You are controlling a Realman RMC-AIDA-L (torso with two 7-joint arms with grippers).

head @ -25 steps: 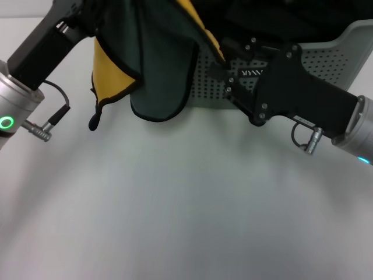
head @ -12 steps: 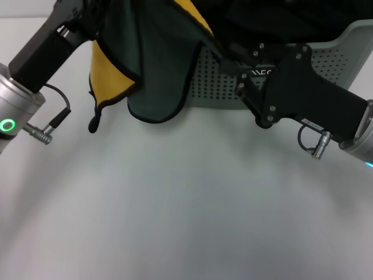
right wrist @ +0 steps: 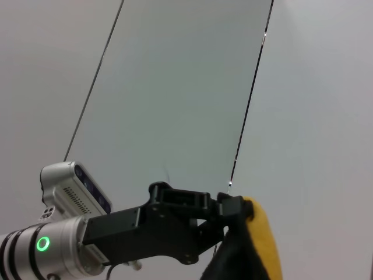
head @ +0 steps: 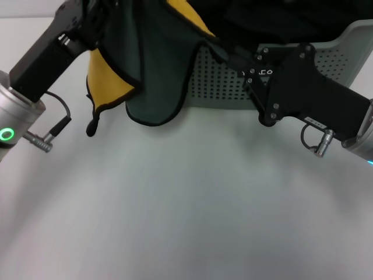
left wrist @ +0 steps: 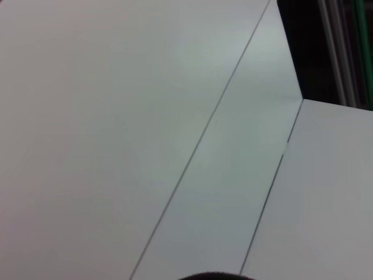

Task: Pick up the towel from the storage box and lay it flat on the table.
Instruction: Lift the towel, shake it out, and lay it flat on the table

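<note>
The towel (head: 157,64) hangs in the air between my two grippers, in front of the storage box (head: 218,81). Its dark green face is towards me, and a yellow fold shows at the left and top. My left gripper (head: 96,20) is shut on its upper left part at the far left. My right gripper (head: 224,53) is shut on its black-trimmed edge in front of the box wall. The towel's lower edge hangs just above the table (head: 175,198). The right wrist view shows the left gripper (right wrist: 233,211) clamped on the yellow corner (right wrist: 259,245).
Dark cloth (head: 274,17) lies in the box behind the right arm. The box's thick rim (head: 356,32) rises at the far right. The right arm partly covers the box's black label (head: 260,72). Cables hang from both wrists. The left wrist view shows mostly pale panels.
My right gripper has moved to the right and closed on the towel's edge. My left arm has shifted slightly towards me.
</note>
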